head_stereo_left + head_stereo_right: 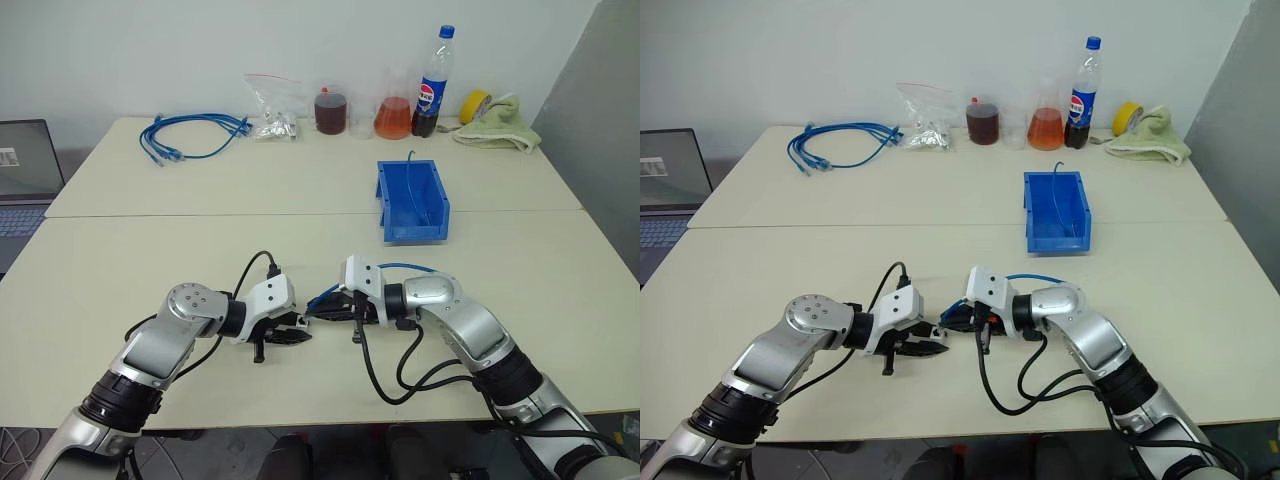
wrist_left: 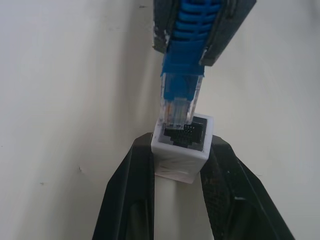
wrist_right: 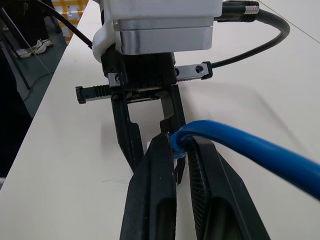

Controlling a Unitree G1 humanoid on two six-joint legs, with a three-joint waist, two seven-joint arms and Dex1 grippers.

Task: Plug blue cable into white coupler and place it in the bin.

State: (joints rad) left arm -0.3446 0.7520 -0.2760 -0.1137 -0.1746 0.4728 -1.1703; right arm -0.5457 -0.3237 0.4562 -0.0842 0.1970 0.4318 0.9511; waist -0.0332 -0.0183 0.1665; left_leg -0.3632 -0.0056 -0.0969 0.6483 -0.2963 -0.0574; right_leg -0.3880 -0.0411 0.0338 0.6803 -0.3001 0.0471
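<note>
Nearest the camera, the left pincer (image 2: 177, 165) grips the white coupler (image 2: 181, 147) between its two black fingers, dark socket face turned toward the other arm. Just at the socket's mouth sits the clear plug of the blue cable (image 2: 182, 95), its tip touching or barely entering the opening; how deep it goes cannot be told. The right pincer (image 3: 176, 145) is closed tight on the cable's blue boot right behind the plug, and the rest of the cable arcs back over that arm. From the head, both pincers meet near 6 o'clock on the pale cream table (image 1: 200, 250), tip to tip.

Toward 1 o'clock stands the bin (image 1: 412, 202), well apart from the arms, with a thin cable end showing inside. Along the far edge at 12 o'clock are two flasks of reddish liquid, a cola bottle (image 1: 433, 85), a roll of yellow tape and a green cloth (image 1: 497, 125). At 11 o'clock lie a clear bag and a coiled bundle of blue cables (image 1: 190, 135). A laptop (image 1: 25, 185) sits at 9 o'clock, before a white wall.

The left wrist view gives the plug and socket close up; the right wrist view gives the floor beyond the table's edge.
</note>
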